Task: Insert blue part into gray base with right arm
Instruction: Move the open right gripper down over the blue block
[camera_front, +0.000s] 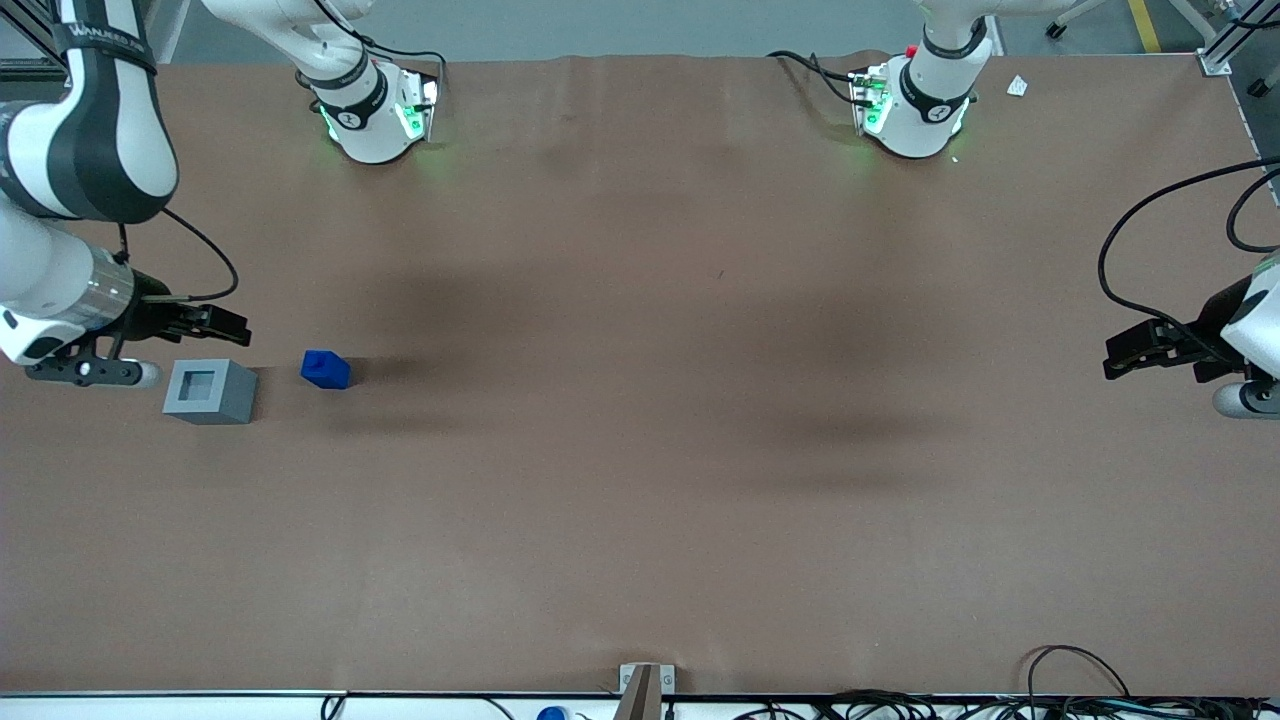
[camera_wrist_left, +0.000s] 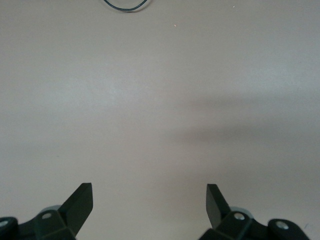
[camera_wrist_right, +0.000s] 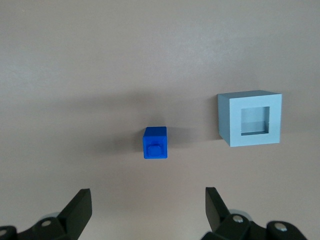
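Your right arm (camera_front: 70, 200) is at the working arm's end of the worktop (camera_front: 640, 500), and its tool (camera_front: 215, 322) hangs above the brown surface, close by the gray base (camera_front: 210, 391) and a little farther from the front camera than that cube. In the right wrist view you can see the tool (camera_wrist_right: 148, 210) with its two black fingers (camera_wrist_right: 80, 207) spread wide apart and nothing between them. The blue part (camera_front: 325, 369) sits on the worktop just beside the gray base, toward the parked arm's end from it, with a clear strip of surface between the two, so they do not touch. From the wrist camera you look down on the blue part (camera_wrist_right: 155, 143) and can make out the narrower square stub on its top face, so it stands upright. The gray base (camera_wrist_right: 249, 118) rests flat, its square recess facing up and holding nothing. Both pieces lie out ahead of the spread fingertips in that view, and neither is in contact with the tool. Each casts a soft shadow on the brown worktop.
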